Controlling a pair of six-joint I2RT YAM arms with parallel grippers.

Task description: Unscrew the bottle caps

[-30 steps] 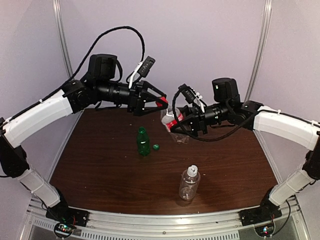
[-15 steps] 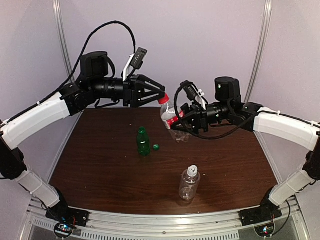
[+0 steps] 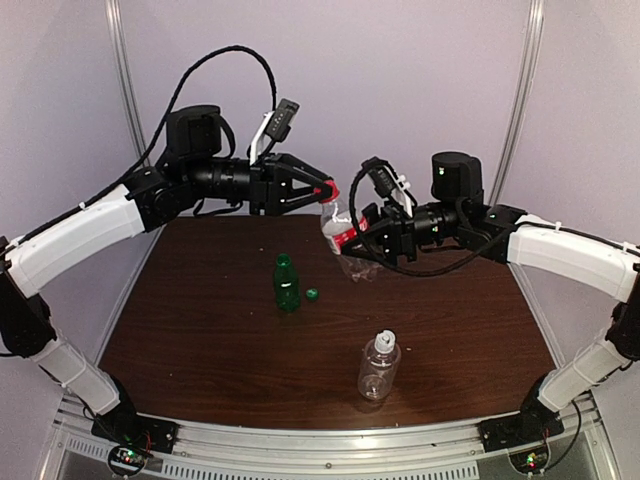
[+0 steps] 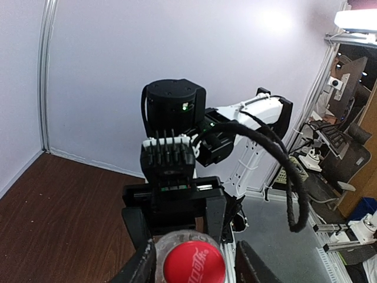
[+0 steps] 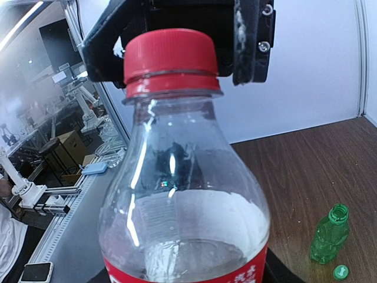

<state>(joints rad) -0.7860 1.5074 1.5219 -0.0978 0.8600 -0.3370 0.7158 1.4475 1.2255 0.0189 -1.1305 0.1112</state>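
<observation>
On the table (image 3: 200,320), left of centre in the top view, the green bottle (image 3: 287,282) stands upright with its mouth uncovered. The green cap (image 3: 312,295) lies on the wood just to its right, apart from it. Above these, in the upper middle of the frame, the left gripper (image 3: 322,190) reaches in from the left at the red cap (image 3: 328,190). Its fingers are apart, one on each side of the cap, and the wrist views show a narrow gap on one side. The red cap sits on the neck of the red-label bottle (image 3: 340,232), which is tilted in the air above the far part of the table. The right gripper (image 3: 362,240) is clamped on the body of this bottle from the right. Lower, right of centre, the clear bottle (image 3: 378,370) stands upright with its grey cap (image 3: 385,341) on.
</observation>
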